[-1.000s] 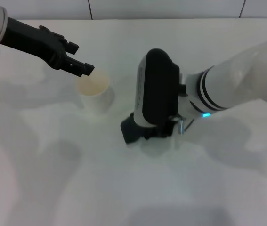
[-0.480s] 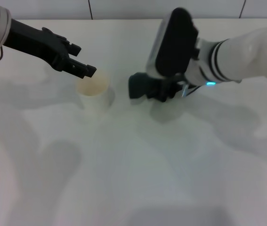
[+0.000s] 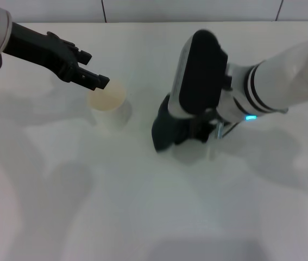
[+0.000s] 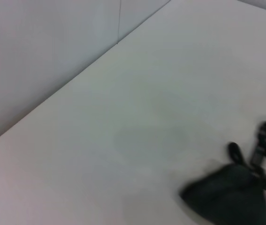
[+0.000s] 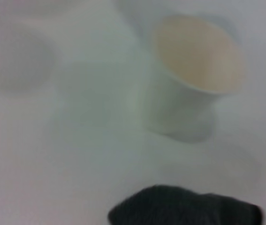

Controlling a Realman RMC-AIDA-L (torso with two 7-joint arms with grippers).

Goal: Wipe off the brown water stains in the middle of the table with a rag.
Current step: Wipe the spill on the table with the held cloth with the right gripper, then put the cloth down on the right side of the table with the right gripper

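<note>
The right gripper (image 3: 171, 132) is positioned near the middle of the table (image 3: 143, 217), pointing down, with the rag (image 3: 163, 128) bunched at its tip and pressed against the tabletop. The wrist housing covers the fingers from the head view, so their spread cannot be read directly; the rag hangs from under the housing and appears to be clamped there. In the right wrist view only the leading edge of the rag (image 5: 184, 208) shows, a dark lump cut off by the picture border.

The left gripper (image 3: 91, 80) hovers over the far rim of the white paper cup (image 3: 109, 109), which stands upright, just left of the rag. The two finger tips are spread wide apart with no object between them; whether they touch the rim cannot be determined.

The brown water stains cannot be made out on any visible part of the table; the surface under the rag and right gripper is hidden. The cup interior (image 5: 196, 54) shows a pale tan tint.

The left wrist view shows bare tabletop (image 4: 123, 117), with the rag (image 4: 229, 194) and part of the right gripper at one edge.
</note>
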